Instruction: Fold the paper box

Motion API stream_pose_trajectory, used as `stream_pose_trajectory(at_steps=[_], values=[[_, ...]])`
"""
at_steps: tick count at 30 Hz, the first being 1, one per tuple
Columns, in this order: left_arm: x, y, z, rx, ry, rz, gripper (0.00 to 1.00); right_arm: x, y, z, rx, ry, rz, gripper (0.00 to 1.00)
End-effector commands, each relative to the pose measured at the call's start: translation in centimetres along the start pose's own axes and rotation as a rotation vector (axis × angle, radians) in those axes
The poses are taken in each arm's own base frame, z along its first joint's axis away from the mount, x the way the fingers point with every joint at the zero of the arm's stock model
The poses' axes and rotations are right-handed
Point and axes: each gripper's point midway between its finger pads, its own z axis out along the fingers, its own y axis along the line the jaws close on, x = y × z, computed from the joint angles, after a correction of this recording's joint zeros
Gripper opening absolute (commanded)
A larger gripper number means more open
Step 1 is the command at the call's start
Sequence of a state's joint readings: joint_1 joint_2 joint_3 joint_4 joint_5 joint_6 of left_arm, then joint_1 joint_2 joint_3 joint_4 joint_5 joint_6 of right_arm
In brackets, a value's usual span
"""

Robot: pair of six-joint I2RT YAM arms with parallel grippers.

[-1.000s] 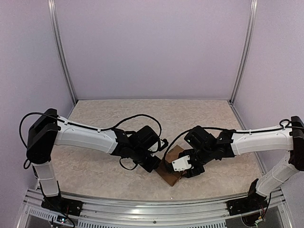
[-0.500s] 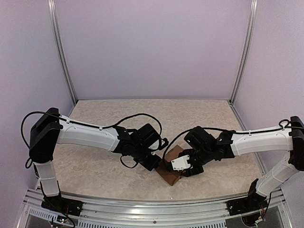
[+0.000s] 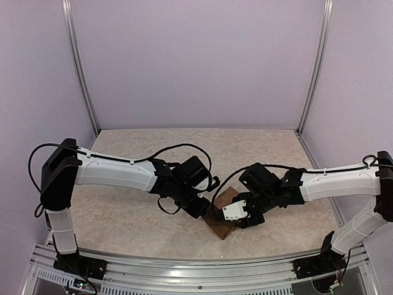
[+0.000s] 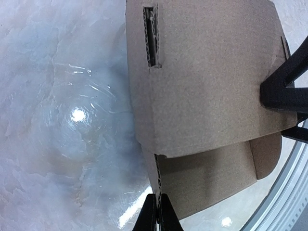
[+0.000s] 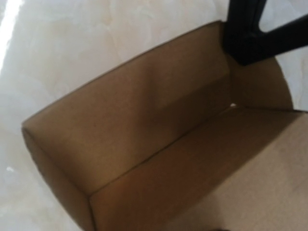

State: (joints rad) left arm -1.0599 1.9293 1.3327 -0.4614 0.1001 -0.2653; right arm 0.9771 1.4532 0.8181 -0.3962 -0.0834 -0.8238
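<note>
From above, the paper box point(image 3: 220, 226), plain brown cardboard, is sitting near the front middle of the bench point(image 3: 123, 221). The left fingers point(image 3: 202, 212) and right fingers point(image 3: 244, 221) are hiding most of it.

The left wrist view is showing a flat panel of the box with a narrow slot point(image 4: 150, 36) and a rounded flap beneath. The left fingers are pressing together on its thin corrugated edge. The right fingers are standing apart at the right side; I cannot tell whether they are clamping it.

The blurred right wrist view is looking into the box's brown interior. A black forked part point(image 5: 243, 33) is crossing the top corner.
</note>
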Motion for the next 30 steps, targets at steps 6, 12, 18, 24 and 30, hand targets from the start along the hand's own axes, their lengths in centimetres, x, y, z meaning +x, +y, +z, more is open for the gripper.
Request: stream_pose_trajectory(at_steps=[6, 12, 18, 24, 30], values=[[-5.0, -3.4, -1.3, 0.17, -0.082, 0.011, 0.02, 2.9, 4.5, 1.3, -0.168, 0.099, -0.011, 0.56], [-4.8, -2.6, -0.4, 0.178, -0.054, -0.018, 0.03, 2.9, 4.0, 1.7, -0.134, 0.102, 0.007, 0.55], [-4.7, -2.3, 0.1, 0.188, -0.052, -0.032, 0.04, 3.4, 4.0, 1.7, -0.115, 0.115, 0.002, 0.54], [-5.4, -1.8, 0.1, 0.192, -0.043, -0.054, 0.04, 3.0, 4.0, 1.7, -0.121, 0.099, 0.008, 0.54], [-6.3, -1.5, 0.3, 0.168, -0.04, -0.039, 0.05, 3.2, 4.1, 1.7, -0.125, 0.107, 0.009, 0.54]])
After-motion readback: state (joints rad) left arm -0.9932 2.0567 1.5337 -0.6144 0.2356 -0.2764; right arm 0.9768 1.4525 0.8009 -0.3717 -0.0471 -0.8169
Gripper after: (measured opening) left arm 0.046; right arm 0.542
